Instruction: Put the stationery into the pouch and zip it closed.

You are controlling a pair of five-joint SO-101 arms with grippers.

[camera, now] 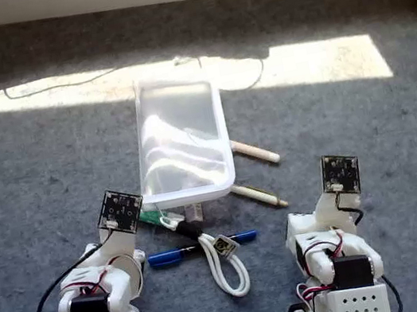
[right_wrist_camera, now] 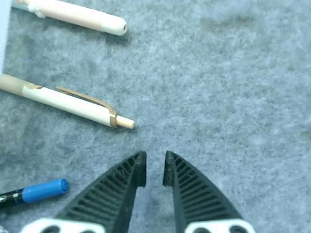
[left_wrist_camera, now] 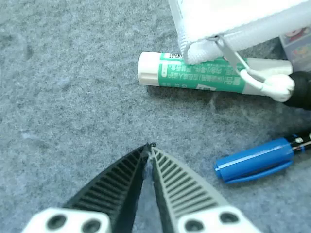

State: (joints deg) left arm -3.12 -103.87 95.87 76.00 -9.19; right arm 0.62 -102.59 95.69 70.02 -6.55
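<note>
Translucent pouch [camera: 181,140] lies flat mid-bench [camera: 37,194], ahead of both arms. Green glue stick [left_wrist_camera: 194,76] at its near edge. Blue marker [left_wrist_camera: 255,159] and cream pens [right_wrist_camera: 68,104] lie outside it. Left claw [left_wrist_camera: 150,148] closed, empty. Right claw [right_wrist_camera: 154,170] narrowly parted, empty.

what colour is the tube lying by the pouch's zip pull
The tube is green with white print and a white cap. The left wrist view shows it best.

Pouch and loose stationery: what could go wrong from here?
The glue stick lies partly under the pouch corner, so pulling it may drag the pouch. The white cord crosses the blue marker, so lifting the marker could snag it.
</note>
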